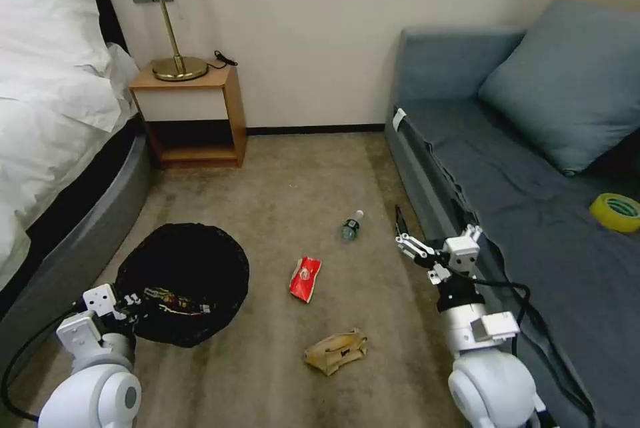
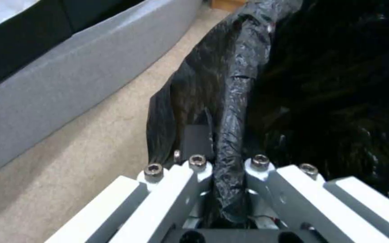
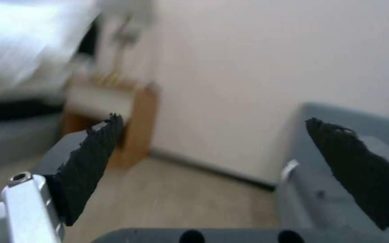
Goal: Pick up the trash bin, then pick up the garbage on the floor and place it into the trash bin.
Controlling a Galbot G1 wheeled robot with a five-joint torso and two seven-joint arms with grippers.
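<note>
Trash bin (image 1: 183, 281): round, lined with a crinkled black bag, on the carpet at my left front, close beside the bed base (image 1: 80, 228); a gold-brown wrapper (image 1: 175, 301) already lies inside it. My left claw (image 1: 131, 301) is clenched on the near rim, and the left wrist view shows a fold of the bag (image 2: 233, 111) pinched between its fingers. Whether the bin is lifted or resting on the carpet, I cannot tell. Garbage, three pieces loose on the floor: red snack packet (image 1: 305, 278), just right of the bin and between my two arms; crumpled tan paper (image 1: 337, 351), nearest to me and lying crosswise; small clear bottle (image 1: 351, 225) with a white cap, farthest out, its long axis pointing away from me and a little right. My right claw (image 1: 405, 243) hangs released above the carpet along the sofa edge (image 1: 427, 181); its fingers (image 3: 91, 158) stand wide apart in the right wrist view, holding nothing and aimed toward the far wall rather than the floor. Key relation, by my judgement: every loose piece lies left of the right claw and below it, the bottle nearest its tips, so that free arm is the one to reach down and inward, then carry across to the bin on the left. Surroundings: nightstand (image 1: 193, 115) with a brass lamp (image 1: 175, 21) by the wall; yellow tape roll (image 1: 617, 211) on the sofa, not garbage.
</note>
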